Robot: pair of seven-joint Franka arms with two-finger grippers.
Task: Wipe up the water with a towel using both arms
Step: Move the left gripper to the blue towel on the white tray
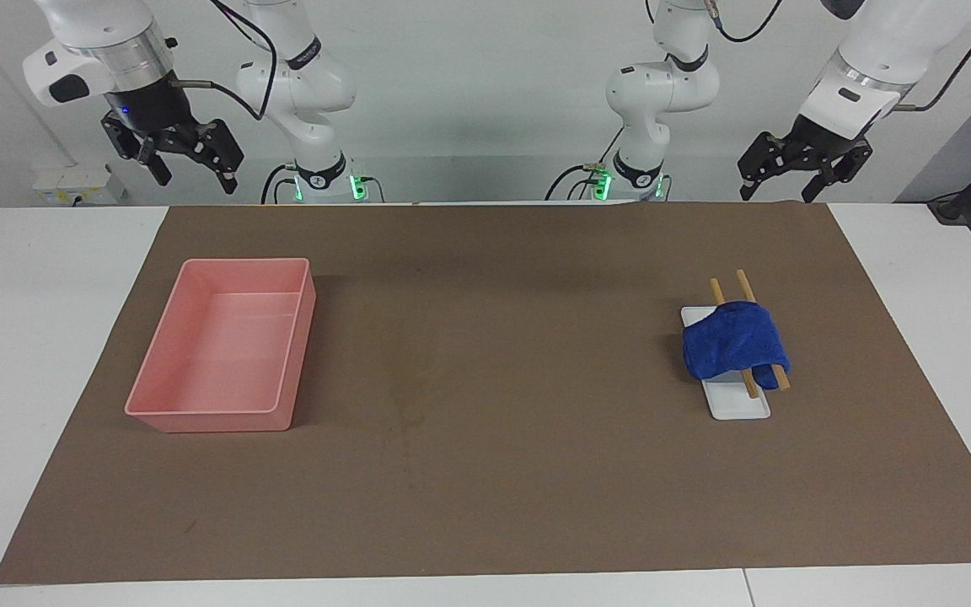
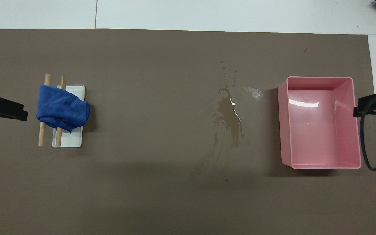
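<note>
At the right arm's end of the table, the right gripper point(image 1: 190, 164) hangs raised midway between the table's front and back, fingers spread apart and empty. Below it sits one pink tray point(image 1: 292, 354), open-topped, with nothing solid in it, set close to the end edge of the brown mat point(image 1: 485, 506) with a strip of mat around it.

Next comes the widest open stretch: the middle of the mat. In the overhead view one water spill point(image 2: 228, 120) lies there, a dark puddle with streaks running toward the robots and small droplets farther out, nearer the tray than the stand. Bare mat runs on every side of it.

Toward the left arm's end stands one white stand point(image 1: 743, 409) carrying two wooden sticks point(image 1: 717, 291) laid side by side. The one towel point(image 1: 734, 341), deep blue and bunched, drapes over both sticks, their ends poking out on both sides. Mat lies free between the stand and the mat's end edge.

Last, the left gripper point(image 1: 802, 177) hangs raised midway between front and back, fingers likewise apart and holding nothing. Two arms, both waiting clear of the towel.

White table point(image 1: 47, 337) borders the mat at both ends.
</note>
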